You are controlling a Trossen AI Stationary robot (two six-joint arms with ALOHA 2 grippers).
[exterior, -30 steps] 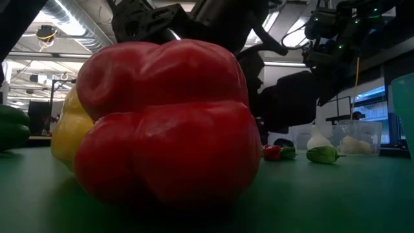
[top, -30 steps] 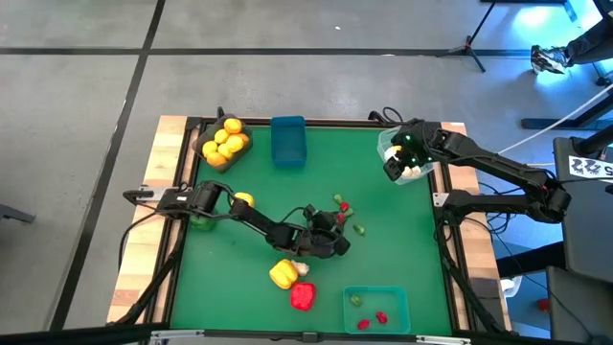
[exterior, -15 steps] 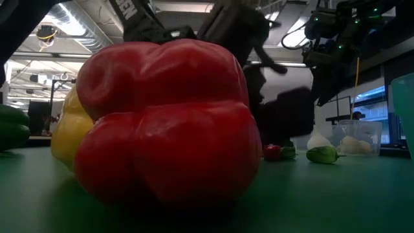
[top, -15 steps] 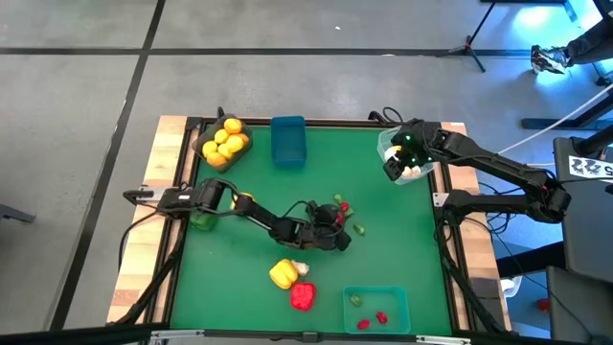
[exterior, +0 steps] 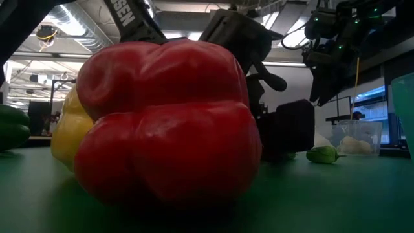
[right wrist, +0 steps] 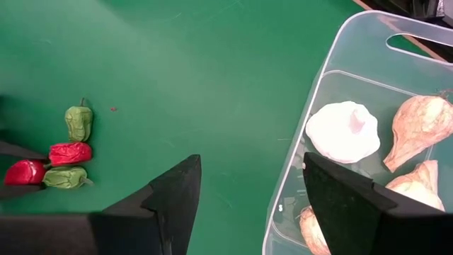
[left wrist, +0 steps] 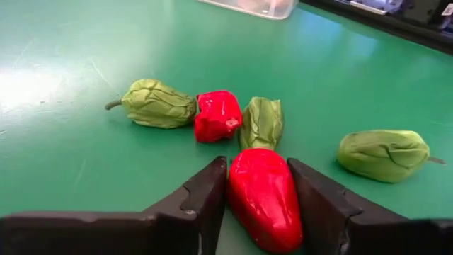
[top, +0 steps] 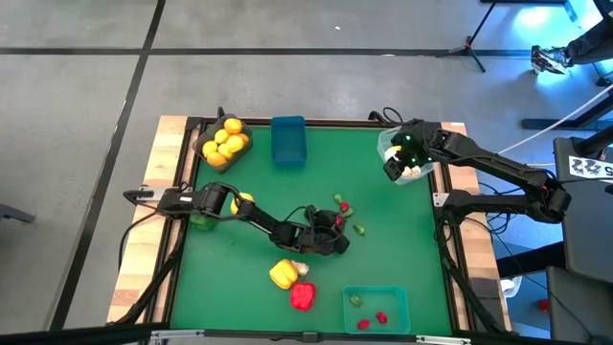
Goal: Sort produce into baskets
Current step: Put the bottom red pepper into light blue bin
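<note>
My left gripper [top: 332,237] is low at the table's middle, among the tiny red and green bits, and is shut on a small red pepper [left wrist: 263,200]. Close beyond it lie a second red bit [left wrist: 216,115] and three green bits [left wrist: 154,103] on the mat. My right gripper [top: 396,169] hangs open over the near edge of the clear basket [right wrist: 368,99], which holds white garlic-like pieces [right wrist: 345,132]. Nothing is between its fingers [right wrist: 177,191]. My left gripper has the small red pepper's two long sides [left wrist: 237,185] between its two fingers [left wrist: 204,198]. The fingers slant down low over the mat and lie along the pepper, whose far tip sticks out past them. The pepper rests on the mat.
A dark grey basket with yellow fruits [top: 224,142] and a blue basket [top: 287,140] stand at the far edge, a teal basket [top: 376,309] at the near edge. A yellow pepper [top: 283,274] and a red pepper [top: 303,295] lie near my left gripper, a green pepper [top: 201,221] at the left.
My left gripper has come down toward the mat at the small bits. In the low view it now hides the red and green bits that showed beside the big red pepper before.
</note>
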